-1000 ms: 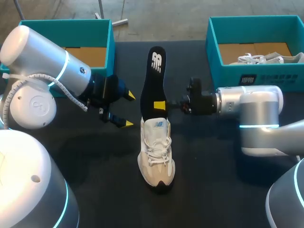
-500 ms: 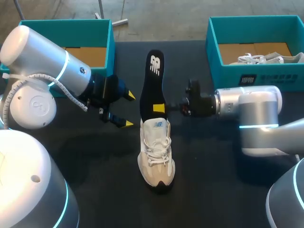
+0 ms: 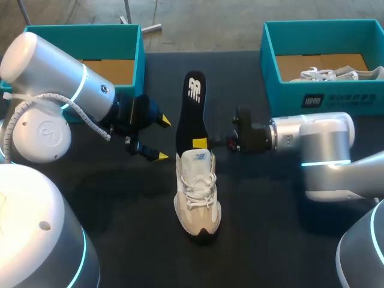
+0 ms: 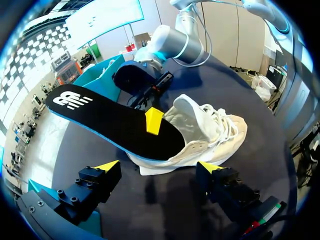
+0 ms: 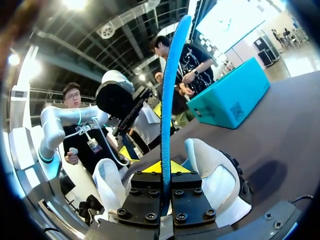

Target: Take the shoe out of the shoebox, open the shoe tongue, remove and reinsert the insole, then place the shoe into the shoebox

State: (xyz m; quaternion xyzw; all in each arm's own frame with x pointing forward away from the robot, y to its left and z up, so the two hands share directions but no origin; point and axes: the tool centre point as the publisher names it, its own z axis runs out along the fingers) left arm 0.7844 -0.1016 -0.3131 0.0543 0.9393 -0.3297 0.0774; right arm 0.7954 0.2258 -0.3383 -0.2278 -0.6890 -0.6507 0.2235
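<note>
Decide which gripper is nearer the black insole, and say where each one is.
Right. The right gripper is shut on the insole at its edge, close to the shoe. The left gripper is open, apart from the insole on its other side.

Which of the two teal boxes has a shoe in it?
The right box, at the table's far right corner: a white shoe lies inside it. The left box shows only a bare cardboard floor.
</note>
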